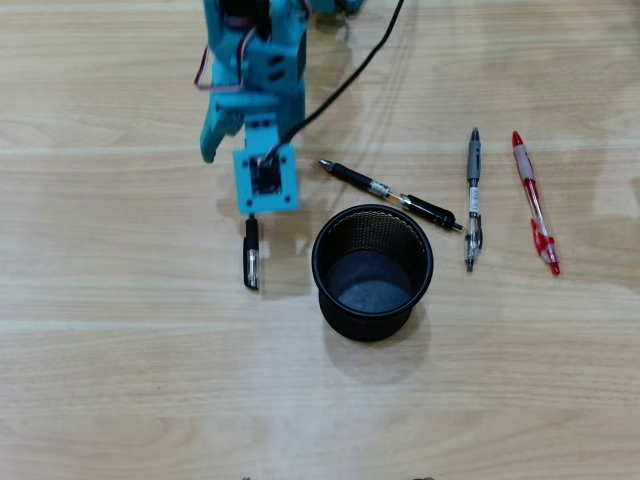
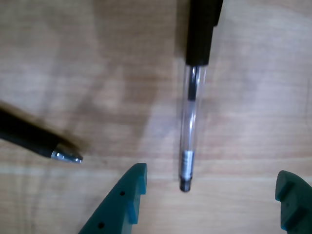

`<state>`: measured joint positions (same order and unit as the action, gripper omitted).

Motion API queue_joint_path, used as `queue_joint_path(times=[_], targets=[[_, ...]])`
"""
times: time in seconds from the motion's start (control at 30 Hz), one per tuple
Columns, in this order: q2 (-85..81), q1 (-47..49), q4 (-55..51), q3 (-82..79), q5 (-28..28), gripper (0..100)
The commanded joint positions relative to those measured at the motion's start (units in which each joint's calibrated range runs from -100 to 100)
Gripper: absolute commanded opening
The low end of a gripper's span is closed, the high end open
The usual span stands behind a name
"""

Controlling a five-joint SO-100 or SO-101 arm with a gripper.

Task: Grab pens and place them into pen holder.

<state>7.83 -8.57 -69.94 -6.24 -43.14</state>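
Since the fingers [image 2: 212, 195] stand wide above the clear pen with black cap [image 2: 191, 122], an off-centre close could roll it along the desk [image 2: 73, 58]

Bare wood rings the capped pen [image 2: 192, 112]; pen holder [image 1: 372, 272] crowds one side.

The teal arm [image 1: 255, 60] is seen in the overhead view reaching down from the top edge, with its wrist block pointed straight down at the table. In the wrist view the gripper [image 2: 212, 190] is shown with its jaws spread wide, one teal fingertip [image 2: 132, 183] at the lower left and the other at the lower right edge. Nothing is clamped between them, and the fingertips are held just above the wood.
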Motion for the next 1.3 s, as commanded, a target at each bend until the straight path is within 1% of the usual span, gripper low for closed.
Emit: queue_joint_path(times=[0.0,0.17,0.43,0.47,0.5,0.53,0.57,0.6,0.63,0.7,0.8,0.97,1.1,1.17,1.2,1.27], targets=[[15.7,-1.4,-4.2,19.4,-1.9,29],[21.7,-2.4,-3.8,20.0,-1.9,29],[26.7,-3.0,-2.9,19.4,-1.9,28],[26.9,-3.0,-2.3,19.3,-1.9,25],[27.1,-3.1,-1.6,19.1,-1.9,19],[27.2,-3.7,-1.0,18.3,-1.9,4],[27.1,-4.5,-0.4,17.8,-1.8,0],[27.1,-5.1,-0.4,17.3,-1.6,4],[27.0,-5.9,-0.4,17.2,-1.3,4],[26.8,-7.3,-0.6,17.7,-0.6,1],[23.5,-10.2,-0.7,19.0,0.9,2],[10.9,-14.1,0.0,19.7,1.4,2],[-1.4,-13.4,0.1,22.9,1.1,2],[-6.2,-10.6,0.1,25.8,-0.9,2],[-9.7,-7.2,0.2,27.9,-5.1,2],[-10.4,-2.9,0.8,29.5,-9.3,2]])
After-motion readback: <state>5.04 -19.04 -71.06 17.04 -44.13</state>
